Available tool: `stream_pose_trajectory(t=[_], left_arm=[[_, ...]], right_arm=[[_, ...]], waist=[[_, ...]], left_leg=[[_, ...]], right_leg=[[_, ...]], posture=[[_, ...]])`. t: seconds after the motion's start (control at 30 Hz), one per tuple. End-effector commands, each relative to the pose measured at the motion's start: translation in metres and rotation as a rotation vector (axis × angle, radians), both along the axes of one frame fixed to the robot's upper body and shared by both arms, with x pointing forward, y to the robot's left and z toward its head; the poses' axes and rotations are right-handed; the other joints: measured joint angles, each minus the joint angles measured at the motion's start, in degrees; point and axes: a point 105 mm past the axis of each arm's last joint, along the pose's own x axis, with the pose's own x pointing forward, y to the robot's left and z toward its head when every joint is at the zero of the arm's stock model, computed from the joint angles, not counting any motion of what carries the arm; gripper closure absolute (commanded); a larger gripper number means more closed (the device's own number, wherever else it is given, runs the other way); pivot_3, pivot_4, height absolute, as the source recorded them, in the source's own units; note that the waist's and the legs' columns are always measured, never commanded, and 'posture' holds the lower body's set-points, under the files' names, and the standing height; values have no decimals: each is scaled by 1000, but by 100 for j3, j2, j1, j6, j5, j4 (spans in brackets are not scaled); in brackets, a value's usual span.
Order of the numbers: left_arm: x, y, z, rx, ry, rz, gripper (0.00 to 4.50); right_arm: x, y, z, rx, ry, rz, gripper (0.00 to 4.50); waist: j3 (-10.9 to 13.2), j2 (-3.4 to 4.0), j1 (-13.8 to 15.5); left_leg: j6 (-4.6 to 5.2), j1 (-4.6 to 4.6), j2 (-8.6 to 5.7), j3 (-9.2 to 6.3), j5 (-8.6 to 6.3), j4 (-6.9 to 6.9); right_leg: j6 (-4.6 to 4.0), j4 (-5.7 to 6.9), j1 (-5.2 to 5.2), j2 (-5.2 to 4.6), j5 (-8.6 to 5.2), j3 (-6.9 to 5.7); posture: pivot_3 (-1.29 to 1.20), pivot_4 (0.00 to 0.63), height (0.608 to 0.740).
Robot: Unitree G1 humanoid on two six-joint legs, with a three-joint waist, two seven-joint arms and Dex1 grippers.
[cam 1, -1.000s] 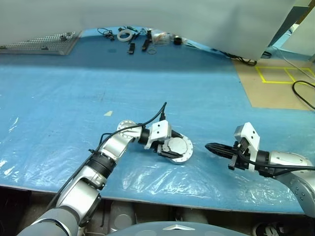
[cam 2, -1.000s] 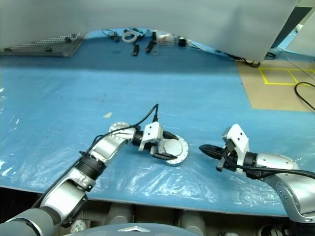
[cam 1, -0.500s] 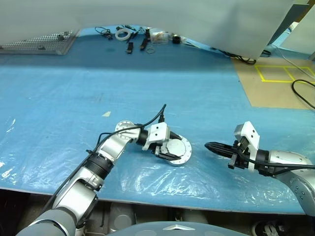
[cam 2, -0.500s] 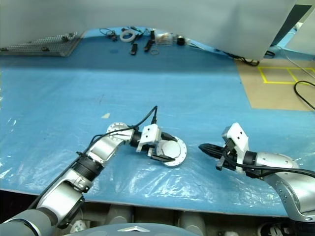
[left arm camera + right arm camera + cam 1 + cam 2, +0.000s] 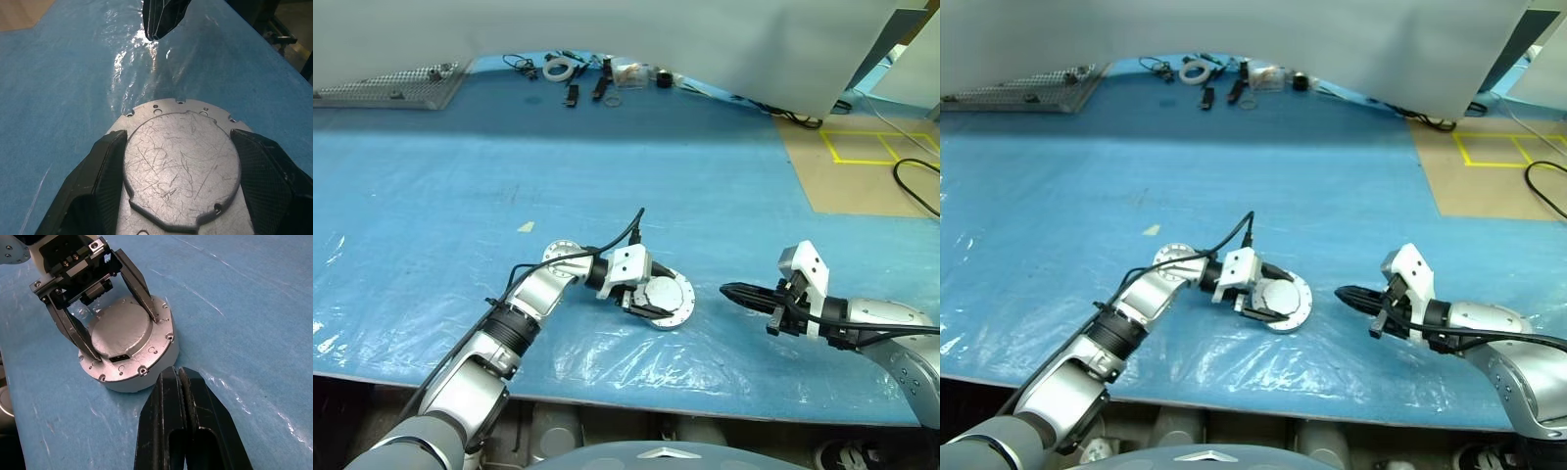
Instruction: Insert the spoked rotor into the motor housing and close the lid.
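The motor housing [image 5: 146, 377] is a round silver cup standing on the blue table cover, near the front middle. The lid [image 5: 122, 333] lies flat on top of it, plain scratched silver face up. My left gripper [image 5: 656, 294] reaches in from the left, and its black fingers [image 5: 105, 166] press on both sides of the lid's raised centre. My right gripper [image 5: 726, 290] hovers to the right of the housing, shut and empty, with its tips [image 5: 177, 374] a short way from the housing's wall. The spoked rotor is hidden.
Tools, cables and a white tape roll [image 5: 558, 69] lie at the table's far edge beside a perforated metal plate [image 5: 391, 88]. A small tan scrap [image 5: 528, 226] sits behind my left arm. Crinkled clear film [image 5: 636, 352] covers the front of the table.
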Motion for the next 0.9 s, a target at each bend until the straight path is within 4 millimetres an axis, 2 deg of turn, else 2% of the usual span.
stream_pose_trajectory(t=[0.03,0.77,0.9], left_arm=[[1,9,-21,79,44,34,1405],[7,9,-18,72,26,54,1405],[8,8,-12,46,31,55,1405]], right_arm=[[0,4,10,25,-31,17,4500],[5,2,9,22,-7,-9,4500],[6,2,8,21,-7,-9,4500]], waist=[[0,0,0],[0,0,1],[0,0,2]], left_leg=[[0,0,0,0,0,0],[0,1,-2,0,0,1],[0,0,-6,0,0,1]], right_leg=[[0,0,0,0,0,0],[0,0,1,-1,0,1],[0,0,1,-2,0,1]], posture=[[0,150,740],[0,150,740],[0,150,740]])
